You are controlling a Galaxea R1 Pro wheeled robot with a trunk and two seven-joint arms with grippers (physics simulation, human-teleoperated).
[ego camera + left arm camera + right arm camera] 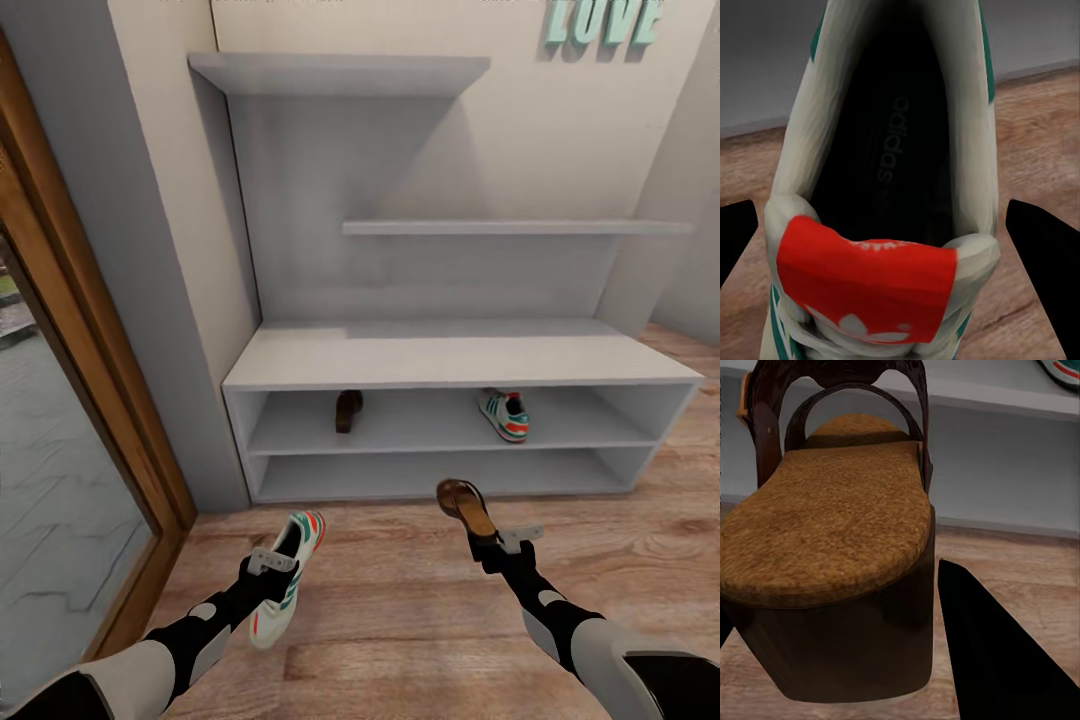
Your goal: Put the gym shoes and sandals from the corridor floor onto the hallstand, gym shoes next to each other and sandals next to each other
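In front of the hallstand point(440, 360), just above the corridor floor point(400, 620), a gym shoe point(288, 570) is held by the left gripper point(270, 572) at mid-shoe; in the left wrist view the fingers point(1042, 247) sit either side of the collar, closed on it. Soft upper, light, likely to sag toward the toe, so a grip near the stiff heel counter is judged best. A sandal point(466, 503) is clamped by the right gripper point(500, 545) at its thick heel; rigid sole, smooth sides, may slip. Already on the upper low shelf, well apart: 2nd sandal point(348, 410), 2nd gym shoe point(503, 414).
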